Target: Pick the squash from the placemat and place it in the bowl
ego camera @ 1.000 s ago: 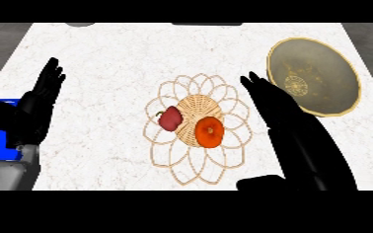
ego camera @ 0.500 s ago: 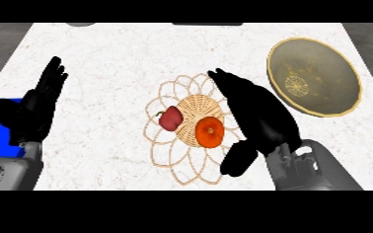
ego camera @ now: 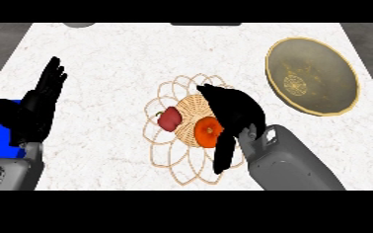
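Squash (ego camera: 208, 132) — orange, round, glossy

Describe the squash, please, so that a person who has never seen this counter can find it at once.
Start at the woven placemat in the middle of the white counter. Two things lie at its centre: the squash is the orange, rounded one on the right, beside the right hand. Its neighbour, the pepper, is dark red.

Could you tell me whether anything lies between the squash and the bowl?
Only the right robot hand itself, which hovers beside the orange squash on the placemat. Beyond it, the counter toward the bowl shows nothing visible; the red pepper lies on the far side.
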